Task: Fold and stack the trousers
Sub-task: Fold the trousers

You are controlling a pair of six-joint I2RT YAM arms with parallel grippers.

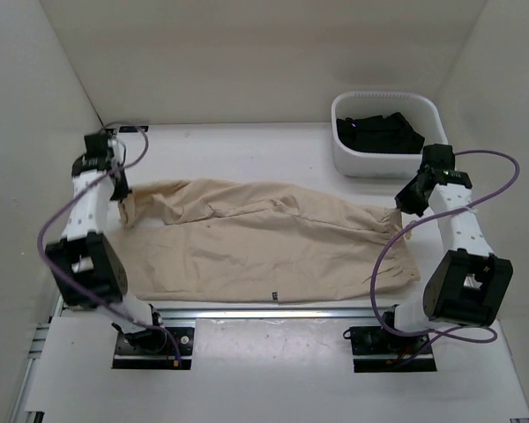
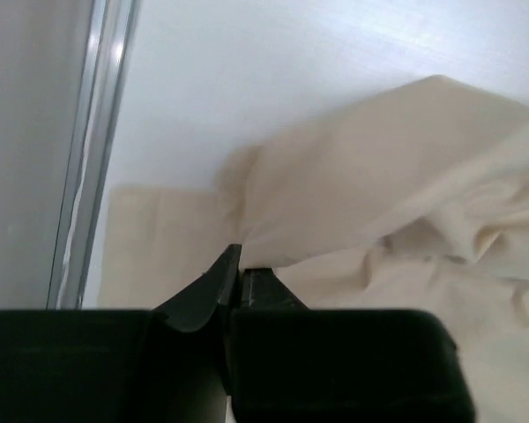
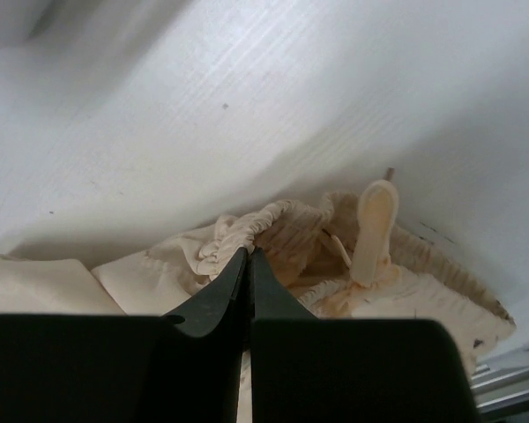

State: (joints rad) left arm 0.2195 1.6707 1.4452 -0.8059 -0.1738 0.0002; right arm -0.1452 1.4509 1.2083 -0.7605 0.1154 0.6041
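Trousers (image 1: pixel 273 247): lay spread sideways on the table (image 1: pixel 247 145), waistband end nearest the basket (image 1: pixel 353 160), leg ends farthest from it.
Right claw (image 3: pixel 249 264): closed tight on the gathered waistband.
Left claw (image 2: pixel 238 269): closed tight on a leg-end fold.
Step, judged: the lengthwise fold wanted both ends raised level, with the cloth taut and the edges matched.

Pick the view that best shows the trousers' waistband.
Right wrist: the gathered waistband, pinched in the right gripper, and a drawstring end show close up. Top external shows the whole trousers, waistband tiny there. Left wrist shows only plain cloth in the left gripper.
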